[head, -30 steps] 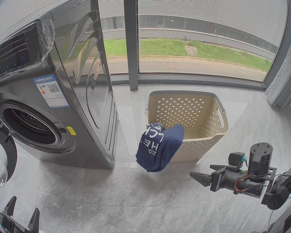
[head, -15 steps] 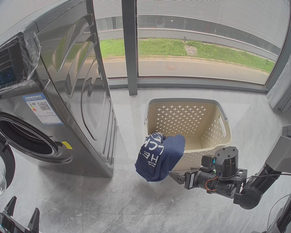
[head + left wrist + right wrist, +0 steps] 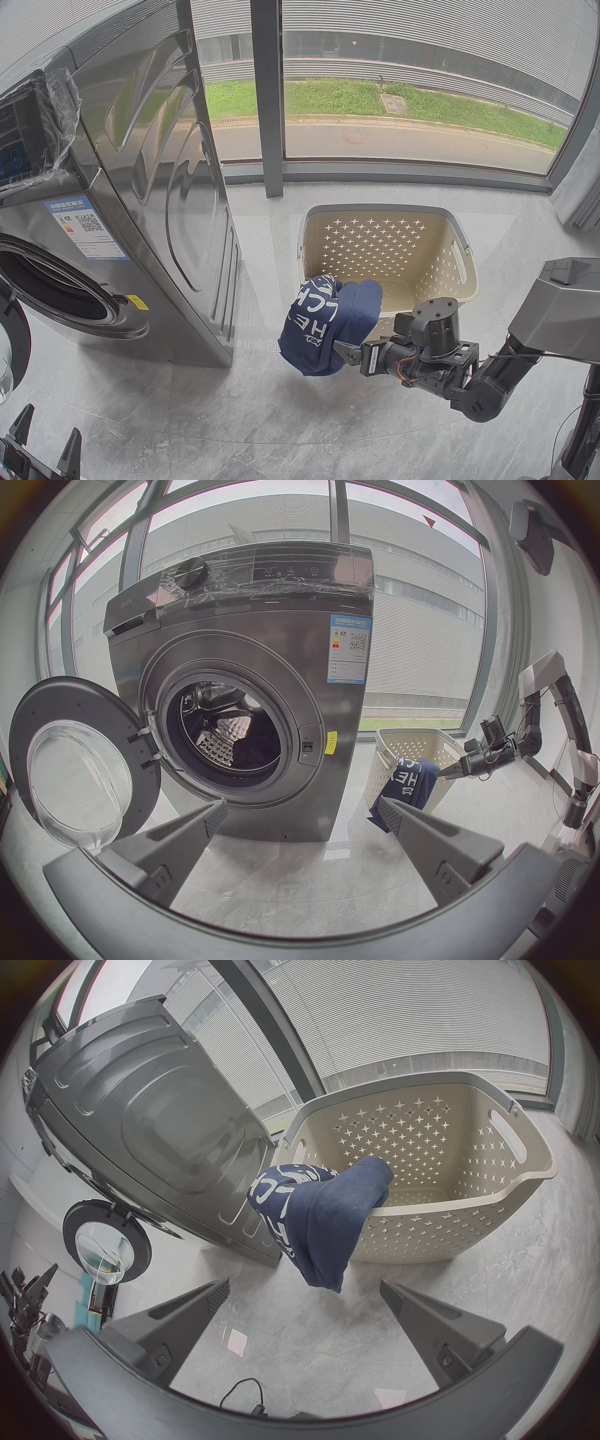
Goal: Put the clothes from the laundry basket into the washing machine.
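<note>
Right wrist view: right tool (image 3: 303,1285) has its fingers spread wide with nothing between them, aimed at the hanging fold of the shirt (image 3: 319,1222). In the head view the tool tip sits just beside the shirt's lower edge. Whether it touches cannot be told.

Shirt: navy with white lettering, draped over the near corner of the basket (image 3: 437,1079) rim on the washer (image 3: 169,187) side. Most of it hangs outside toward the floor (image 3: 250,406), and a smaller part is tucked inside.

Handling (judgement): soft, light, limp knit.
- It has no stiffness and will sag and trail once lifted.
- It is not fragile, and slip is unlikely if several layers are pinched.
- Best hold is the bunched cloth near the rim crest or the thick middle of the hanging fold.
- A single hem edge would leave a long tail to drag on the floor or snag the rim.

Right arm: stretched forward and low, forearm near level, wrist tilted down, fingers pointing toward the washer side at about the height of the basket's lower wall.

Left tool (image 3: 301,804): fingers apart, holding nothing, low and back, facing the washer front. The door (image 3: 75,761) is swung open and the drum (image 3: 222,730) mouth is exposed.
</note>
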`<state>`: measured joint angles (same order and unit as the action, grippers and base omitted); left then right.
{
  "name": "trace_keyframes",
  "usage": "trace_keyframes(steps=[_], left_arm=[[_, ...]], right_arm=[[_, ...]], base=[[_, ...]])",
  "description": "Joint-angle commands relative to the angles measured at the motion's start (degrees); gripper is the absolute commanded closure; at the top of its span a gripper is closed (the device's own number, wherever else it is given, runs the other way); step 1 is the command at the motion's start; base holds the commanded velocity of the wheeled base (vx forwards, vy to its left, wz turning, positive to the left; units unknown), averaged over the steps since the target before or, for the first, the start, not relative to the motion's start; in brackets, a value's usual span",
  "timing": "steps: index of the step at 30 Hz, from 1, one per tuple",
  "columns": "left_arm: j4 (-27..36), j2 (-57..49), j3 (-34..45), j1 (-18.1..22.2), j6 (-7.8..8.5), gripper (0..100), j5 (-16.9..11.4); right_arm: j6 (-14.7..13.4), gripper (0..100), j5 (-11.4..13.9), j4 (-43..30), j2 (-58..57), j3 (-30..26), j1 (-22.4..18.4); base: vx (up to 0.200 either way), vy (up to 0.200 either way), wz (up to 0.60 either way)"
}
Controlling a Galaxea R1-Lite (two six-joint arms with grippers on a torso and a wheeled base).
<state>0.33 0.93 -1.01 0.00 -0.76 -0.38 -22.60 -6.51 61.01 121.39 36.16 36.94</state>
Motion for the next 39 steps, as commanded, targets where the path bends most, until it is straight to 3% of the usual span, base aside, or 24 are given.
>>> trace_keyframes(steps=[1, 16, 23, 24, 39], left_arm=[[-0.07, -0.66, 0.92, 0.0, -0.04, 0, 0.03], [0.02, -0.66, 0.84, 0.0, -0.04, 0, 0.03], [0.02, -0.75, 0.92, 0.0, -0.21, 0, 0.03], [0.02, -0.75, 0.92, 0.0, -0.21, 0, 0.03], [0.02, -0.66, 0.92, 0.0, -0.39, 0, 0.03]], right_arm=[[0.1, 0, -0.96, -0.19, 4.73, 4.1, 0.06], [0.01, 0, -1.22, -3.09, 12.9, 18.07, -0.02], [0.01, 0, -1.22, -4.59, 14.22, 22.03, -0.02], [0.01, 100, -1.22, -4.59, 14.31, 22.2, -0.02], [0.1, 100, -2.46, -4.41, 13.25, 21.15, 0.42]], base=[[0.0, 0.0, 0.0], [0.0, 0.0, 0.0], [0.0, 0.0, 0.0], [0.0, 0.0, 0.0], [0.0, 0.0, 0.0]])
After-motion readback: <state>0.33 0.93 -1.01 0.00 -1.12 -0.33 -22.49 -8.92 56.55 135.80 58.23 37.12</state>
